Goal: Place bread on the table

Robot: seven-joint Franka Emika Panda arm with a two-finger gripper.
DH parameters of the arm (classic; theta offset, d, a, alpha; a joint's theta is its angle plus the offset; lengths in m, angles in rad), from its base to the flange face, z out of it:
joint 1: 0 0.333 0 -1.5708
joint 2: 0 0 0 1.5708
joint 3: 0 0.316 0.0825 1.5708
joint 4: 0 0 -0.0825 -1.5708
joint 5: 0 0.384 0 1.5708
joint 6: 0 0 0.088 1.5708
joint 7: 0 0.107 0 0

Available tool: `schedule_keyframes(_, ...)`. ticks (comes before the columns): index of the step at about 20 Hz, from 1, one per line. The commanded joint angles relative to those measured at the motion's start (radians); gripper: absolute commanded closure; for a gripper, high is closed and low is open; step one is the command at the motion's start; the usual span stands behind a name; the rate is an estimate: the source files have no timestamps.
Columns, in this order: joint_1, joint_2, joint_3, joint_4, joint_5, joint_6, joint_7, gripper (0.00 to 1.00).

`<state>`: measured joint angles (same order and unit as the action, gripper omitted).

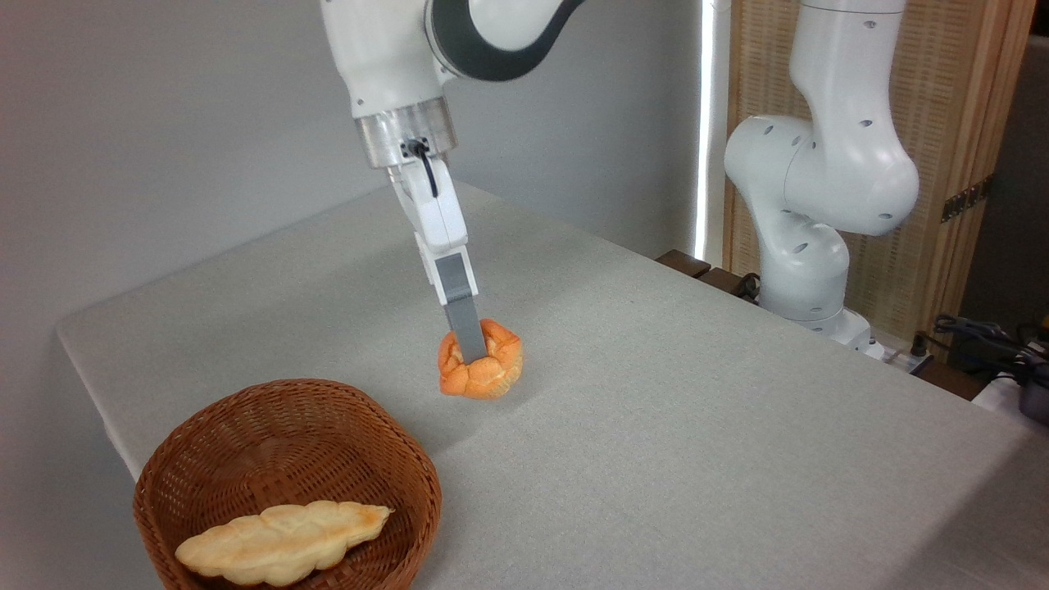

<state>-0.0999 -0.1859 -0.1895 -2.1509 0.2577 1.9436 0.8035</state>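
The bread (485,370), a small round orange-golden bun with a lumpy top, is at the middle of the grey-beige table (656,393), tilted, held several centimetres above the cloth. My gripper (472,354) reaches down from above and is shut on the bread. One grey finger (464,315) shows in front, its tip pressed into the bun's top. The second finger is hidden behind the first.
A brown woven basket (287,418) stands at the front left corner, holding a long pale yellow leaf-shaped loaf (283,542). The arm's white base (807,246) stands at the table's far right edge, with cables beyond it.
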Motion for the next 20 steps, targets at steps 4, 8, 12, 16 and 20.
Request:
schedule_keyframes(4,-0.086,-0.030,-0.002,-0.125,0.000,0.058,0.000,0.17)
schedule_keyframes(8,-0.093,0.006,-0.015,-0.124,-0.001,0.063,-0.006,0.00)
schedule_keyframes(12,-0.093,0.012,-0.013,-0.101,-0.069,0.058,-0.065,0.00)
schedule_keyframes(16,-0.092,0.023,-0.002,-0.028,-0.078,0.044,-0.255,0.00)
schedule_keyframes(20,-0.090,0.023,0.077,0.113,-0.138,-0.052,-0.303,0.00)
